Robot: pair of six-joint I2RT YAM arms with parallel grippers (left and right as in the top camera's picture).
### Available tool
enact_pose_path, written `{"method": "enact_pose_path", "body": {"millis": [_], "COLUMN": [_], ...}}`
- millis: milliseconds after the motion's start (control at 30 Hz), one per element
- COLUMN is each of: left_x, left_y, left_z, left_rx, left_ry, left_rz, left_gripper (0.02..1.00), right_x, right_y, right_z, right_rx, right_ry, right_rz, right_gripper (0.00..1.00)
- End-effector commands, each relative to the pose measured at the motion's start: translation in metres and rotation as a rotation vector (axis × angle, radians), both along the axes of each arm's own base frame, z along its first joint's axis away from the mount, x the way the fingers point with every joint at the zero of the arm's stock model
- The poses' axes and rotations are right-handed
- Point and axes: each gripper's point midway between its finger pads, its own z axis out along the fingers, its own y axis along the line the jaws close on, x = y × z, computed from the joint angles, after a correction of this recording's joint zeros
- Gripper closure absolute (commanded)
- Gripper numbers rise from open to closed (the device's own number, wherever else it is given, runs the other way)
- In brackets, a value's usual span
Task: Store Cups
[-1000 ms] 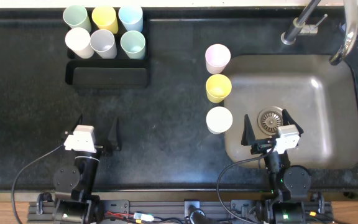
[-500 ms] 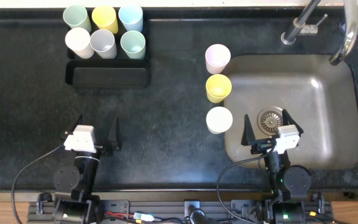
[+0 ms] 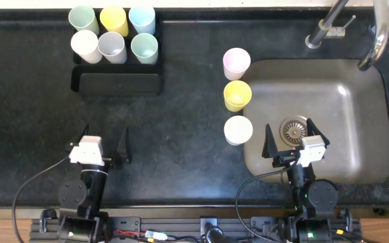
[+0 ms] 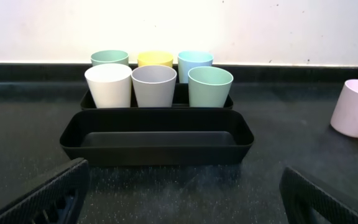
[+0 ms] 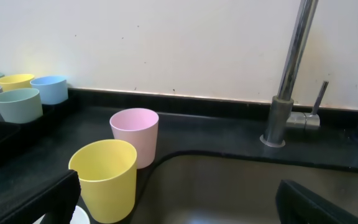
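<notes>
Black left pincer (image 3: 106,138) and right pincer (image 3: 290,135); white wrist blocks (image 3: 87,150); black cables (image 3: 24,189).

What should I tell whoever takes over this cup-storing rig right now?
Left gripper: open, holding nothing, near its base.
Right gripper: open, holding nothing, at the near side of the sink.
Done: six cups stand in the rear black tray.
Left: pink cup, yellow cup and white cup stand in a row on the counter along the sink's left rim; the front black tray holds none yet.
</notes>
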Motion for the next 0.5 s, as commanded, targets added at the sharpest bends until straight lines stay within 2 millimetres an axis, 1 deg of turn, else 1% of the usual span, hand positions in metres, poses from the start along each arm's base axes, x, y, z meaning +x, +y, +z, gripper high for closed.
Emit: {"method": "enact_pose_path", "body": {"millis": [33, 133, 200, 233, 267, 333, 367, 433, 500], "left_x": [0.0, 0.005, 0.015, 0.024, 0.034, 0.059, 0.071, 0.098, 0.127], "left_y": [-0.005, -0.006, -0.008, -0.009, -0.01, -0.015, -0.019, -0.03, -0.049], "left_z": [0.032, 0.077, 0.106, 0.122, 0.134, 0.16, 0.169, 0.187, 0.2], "left_rx": [-0.092, -0.154, -0.199, -0.227, -0.244, -0.265, -0.259, -0.243, -0.213], "left_ry": [-0.073, -0.095, -0.065, -0.035, -0.005, 0.082, 0.122, 0.208, 0.293], "left_rz": [-0.025, -0.032, -0.031, -0.027, -0.022, -0.016, -0.019, -0.018, -0.017], "left_gripper": [0.018, 0.018, 0.018, 0.018, 0.018, 0.018, 0.018, 0.018, 0.018], "right_x": [0.0, 0.0, 0.0, 0.0, 0.0, 0.0, 0.0, 0.0, 0.0], "right_y": [-0.001, -0.001, -0.001, -0.001, -0.001, -0.001, -0.001, -0.001, -0.001], "right_z": [-0.003, -0.003, -0.003, -0.003, -0.003, -0.003, -0.003, -0.003, -0.003], "right_rx": [-0.003, -0.003, -0.003, -0.003, -0.003, -0.003, -0.003, -0.003, -0.003], "right_ry": [-0.003, -0.003, -0.003, -0.002, -0.003, -0.003, -0.003, -0.003, -0.003], "right_rz": [-0.006, -0.006, -0.006, -0.006, -0.006, -0.006, -0.006, -0.006, -0.006], "right_gripper": [0.003, 0.005, 0.003, 0.005, 0.005, 0.003, 0.003, 0.003, 0.003]}}
